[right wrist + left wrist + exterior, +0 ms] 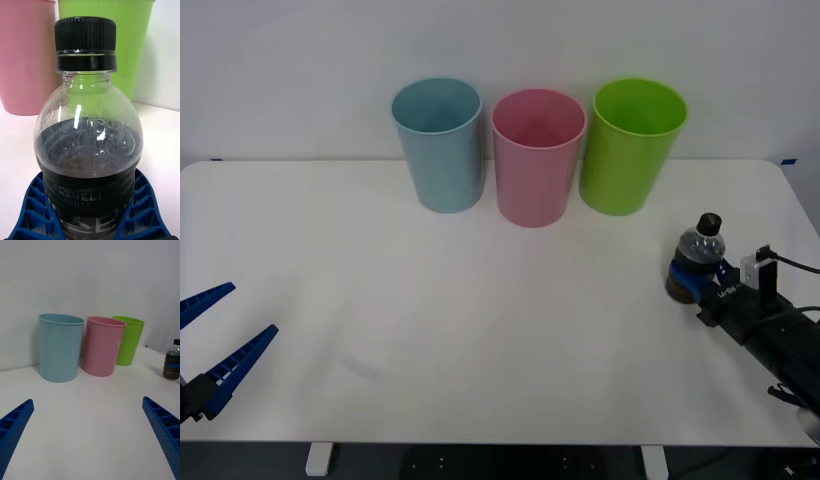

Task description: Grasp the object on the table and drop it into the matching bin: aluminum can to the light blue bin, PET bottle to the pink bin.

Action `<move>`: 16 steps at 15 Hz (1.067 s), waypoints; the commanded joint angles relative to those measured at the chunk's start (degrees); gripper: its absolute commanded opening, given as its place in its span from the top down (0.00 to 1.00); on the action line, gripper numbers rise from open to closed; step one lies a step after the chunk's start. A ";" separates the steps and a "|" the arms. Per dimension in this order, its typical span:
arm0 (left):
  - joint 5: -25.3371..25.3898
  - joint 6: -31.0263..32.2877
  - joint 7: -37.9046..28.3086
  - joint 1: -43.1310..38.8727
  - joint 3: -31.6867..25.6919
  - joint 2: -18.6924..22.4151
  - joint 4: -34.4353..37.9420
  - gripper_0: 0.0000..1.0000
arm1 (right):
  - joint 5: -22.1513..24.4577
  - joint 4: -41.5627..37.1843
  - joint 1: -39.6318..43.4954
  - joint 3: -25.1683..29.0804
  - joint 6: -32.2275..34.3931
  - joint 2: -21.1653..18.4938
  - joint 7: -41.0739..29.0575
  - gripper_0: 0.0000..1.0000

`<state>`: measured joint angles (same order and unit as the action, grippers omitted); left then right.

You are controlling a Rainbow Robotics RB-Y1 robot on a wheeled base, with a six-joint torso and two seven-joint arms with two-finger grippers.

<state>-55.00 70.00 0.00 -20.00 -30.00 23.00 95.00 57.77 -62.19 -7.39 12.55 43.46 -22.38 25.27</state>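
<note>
My right gripper [692, 283] sits at the right edge of the front view, just below mid-height, with its blue ribbed fingers [32, 210] closed against both sides of the lower body of the small clear plastic bottle with dark brown liquid and black screw cap [699, 256]; I read this as a seated grasp, though I cannot tell whether the base rests on or has cleared the wide white rectangular tabletop [480, 300]. The bottle stands upright, long axis vertical, cap pointing straight up, label band level between the fingers in the right wrist view. My left gripper [210, 345] is parked at the lower left of the front view, fingers spread wide and holding nothing. The tall round pink plastic bin [537, 157] stands at upper centre of the frame, between the tall round pale blue plastic bin [439, 143] on its left and a lime green plastic bin [631, 145] on its right, well apart from the bottle. Status: grasping appears complete. Remaining: lift, carry up and left across the frame to the pink bin's mouth, then release. No bin contents are visible.
</note>
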 commanded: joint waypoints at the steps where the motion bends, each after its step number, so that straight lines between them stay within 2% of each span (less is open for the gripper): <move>1: 0.00 0.00 0.00 0.00 0.00 0.00 0.00 0.00 | -0.11 -3.03 1.94 0.55 0.49 -0.03 -0.84 1.00; 5: 0.00 0.00 0.00 0.00 0.00 0.00 0.00 0.00 | -1.34 -11.55 7.39 0.46 -0.39 -0.56 -3.12 1.00; 12: 0.00 0.00 0.00 0.00 0.00 0.00 0.00 0.00 | -0.47 -26.41 15.83 0.72 -0.74 -2.49 -16.13 1.00; 16: 0.00 0.00 0.00 0.00 0.00 0.00 0.00 0.00 | -0.47 -30.71 16.80 1.34 0.31 -3.37 -21.40 1.00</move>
<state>-55.00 70.00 0.00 -20.00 -30.00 23.00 95.00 57.30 -92.16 9.35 13.76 43.57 -25.65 4.94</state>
